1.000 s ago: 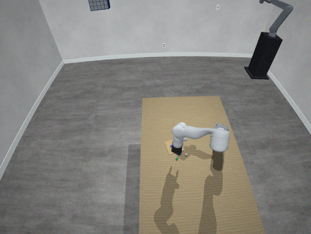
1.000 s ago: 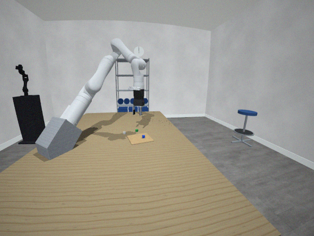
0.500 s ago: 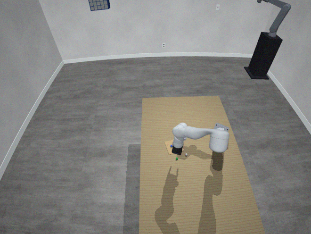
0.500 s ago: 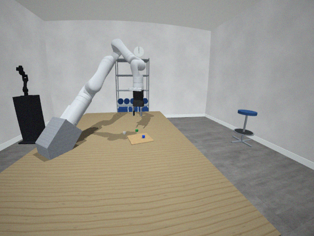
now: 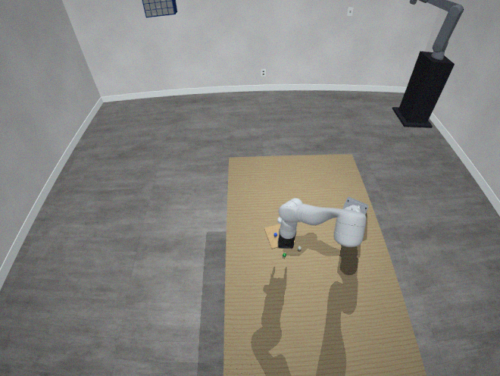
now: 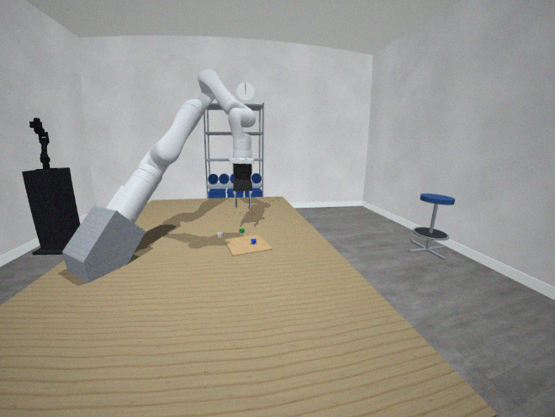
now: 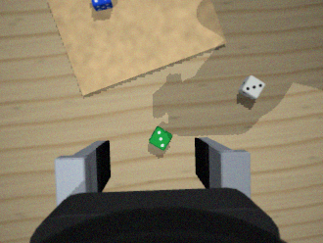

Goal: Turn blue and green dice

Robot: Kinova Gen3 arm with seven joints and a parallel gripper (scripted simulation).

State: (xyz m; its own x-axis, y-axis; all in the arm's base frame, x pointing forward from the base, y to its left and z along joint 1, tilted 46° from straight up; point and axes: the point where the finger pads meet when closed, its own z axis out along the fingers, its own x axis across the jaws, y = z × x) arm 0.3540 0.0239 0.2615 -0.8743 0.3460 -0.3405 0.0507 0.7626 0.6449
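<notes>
The green die (image 7: 161,139) lies flat on the wooden table, off the mat, a little beyond its near edge. The face towards the wrist camera seems to show three pips. My gripper (image 7: 153,157) is open and empty, well above the green die, with a finger on either side of it in the wrist view. The blue die (image 7: 102,4) lies on the tan mat (image 7: 132,39), near its middle; its pips are too small to read. The white die (image 7: 253,88) lies on the table to the right of the mat. In the exterior view, the gripper (image 6: 242,203) hangs above the green die (image 6: 241,230).
The arm's grey base block (image 6: 102,244) stands on the table to the left of the dice. The arm's shadow falls across the table between the green and white dice. A shelf rack (image 6: 233,150) stands behind the table's far end.
</notes>
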